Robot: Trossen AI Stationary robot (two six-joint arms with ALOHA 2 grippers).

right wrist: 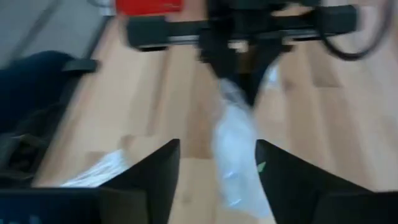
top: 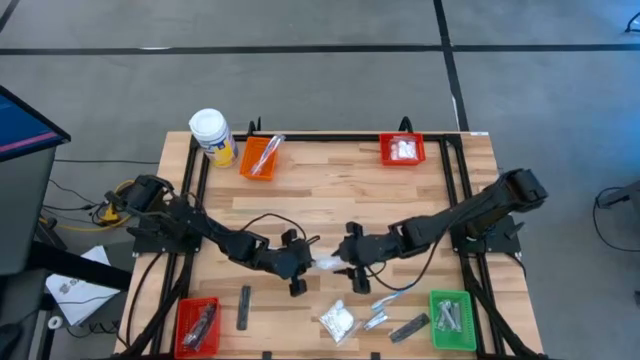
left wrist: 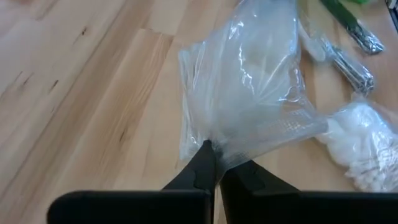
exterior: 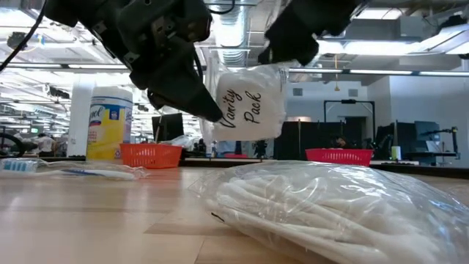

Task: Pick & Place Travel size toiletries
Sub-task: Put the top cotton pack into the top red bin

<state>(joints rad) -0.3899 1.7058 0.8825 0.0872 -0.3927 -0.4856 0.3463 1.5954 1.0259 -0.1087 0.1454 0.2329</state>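
Observation:
A clear plastic packet lettered "Vanity Pack" hangs above the table's middle. My left gripper is shut on it, coming from the table's left. My right gripper stands open at the packet's right end, and the packet runs between its spread fingers. A white puffy packet lies flat near the front edge, with a toothbrush, a silvery sachet and a dark grey bar beside it. My left gripper pinches a gathered edge of the clear packet between its two fingers. The fingers slant down from the table's left. The packet is lifted clear of the table and spreads out beyond the fingertips. Whether my right gripper's open fingers touch the packet, I cannot tell.
A green bin stands at the front right and a red bin at the front left, with another dark bar beside it. At the far side stand an orange bin, a red bin and a yellow jar.

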